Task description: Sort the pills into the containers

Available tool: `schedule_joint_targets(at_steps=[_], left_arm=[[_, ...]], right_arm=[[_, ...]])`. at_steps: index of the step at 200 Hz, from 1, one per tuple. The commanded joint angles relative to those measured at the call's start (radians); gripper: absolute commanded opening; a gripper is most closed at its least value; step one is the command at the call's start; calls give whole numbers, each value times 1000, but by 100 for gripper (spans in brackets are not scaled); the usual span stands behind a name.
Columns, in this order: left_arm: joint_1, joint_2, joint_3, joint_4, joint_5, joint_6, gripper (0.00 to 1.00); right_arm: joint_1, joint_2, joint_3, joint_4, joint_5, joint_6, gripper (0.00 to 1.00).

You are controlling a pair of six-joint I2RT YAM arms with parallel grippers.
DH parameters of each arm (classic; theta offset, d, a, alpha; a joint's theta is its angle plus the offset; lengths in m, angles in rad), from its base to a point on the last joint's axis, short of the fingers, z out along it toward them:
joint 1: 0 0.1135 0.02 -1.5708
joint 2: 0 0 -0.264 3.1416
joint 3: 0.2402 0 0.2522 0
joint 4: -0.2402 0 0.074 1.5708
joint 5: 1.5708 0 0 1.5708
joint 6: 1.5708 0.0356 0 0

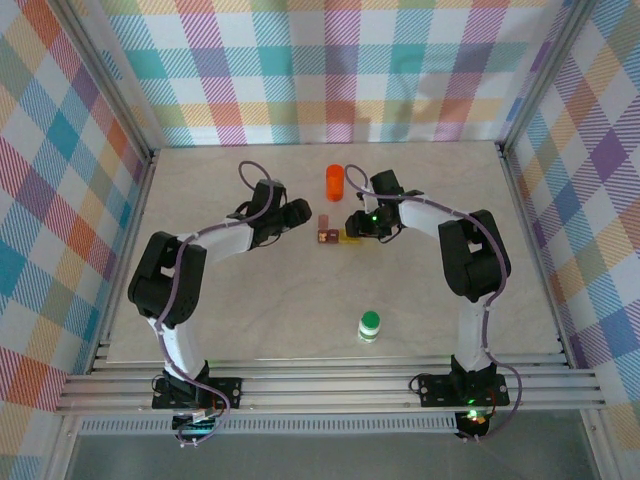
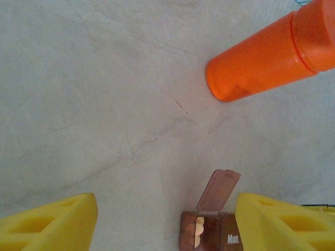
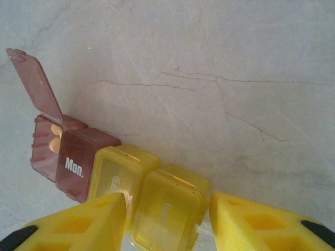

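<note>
A strip pill organizer lies mid-table: a brown compartment (image 1: 327,237) with its lid (image 2: 219,191) raised and pale pills (image 2: 198,232) inside, joined to a closed brown one marked "Mon." and two closed yellow compartments (image 3: 167,214). My left gripper (image 2: 166,225) is open wide just left of the strip, and the brown compartments sit by its right finger. My right gripper (image 3: 167,222) is open and straddles the end yellow compartment, its fingers close to both sides. An orange bottle (image 1: 334,182) stands upright behind the organizer.
A white bottle with a green cap (image 1: 370,326) stands upright near the front, between the arm bases. Checked walls enclose the pale marbled tabletop (image 1: 230,310). The orange bottle (image 2: 267,52) stands just beyond the left gripper.
</note>
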Motion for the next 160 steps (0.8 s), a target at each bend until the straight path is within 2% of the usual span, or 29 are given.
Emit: schedule_joint_targets(at_steps=[1, 95, 160], left_arm=[[11, 34, 62, -37, 18, -10, 69], [5, 181, 232, -118, 58, -25, 64], [-1, 289, 391, -267, 121, -8, 56]], right_arm=[[5, 13, -27, 0, -17, -4, 46], [6, 19, -44, 3, -8, 5, 40], [5, 19, -39, 4, 0, 9, 40]])
